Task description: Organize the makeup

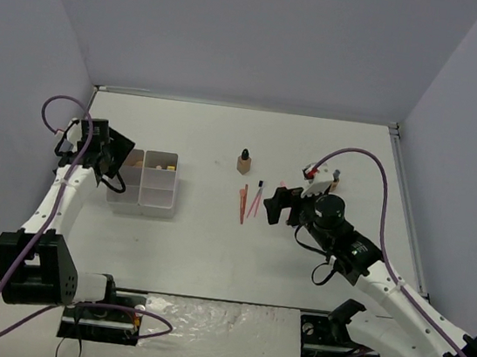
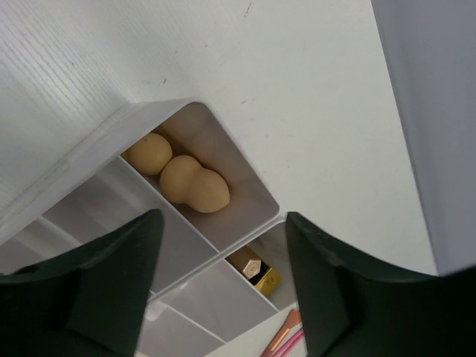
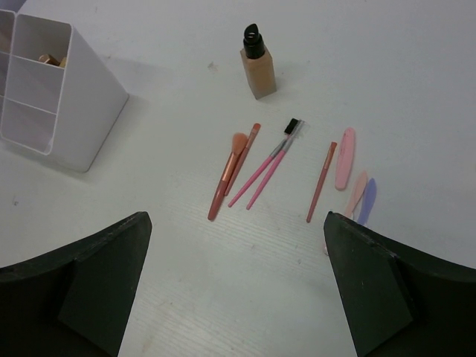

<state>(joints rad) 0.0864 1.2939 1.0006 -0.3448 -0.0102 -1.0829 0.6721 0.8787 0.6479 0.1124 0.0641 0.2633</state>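
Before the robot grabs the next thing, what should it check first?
1. Sponges inside the box: ok, both lie in one corner compartment.
2. Left gripper empty: ok, jaws apart, nothing between them.
3. Right gripper open: ok, nothing between its jaws.
4. Brushes free to pick: ok, lying flat, nothing on top.
5. Bottle out of the way: ok, upright, apart from the brushes.
6. Room in the box for brushes: ok, the front compartments are empty.
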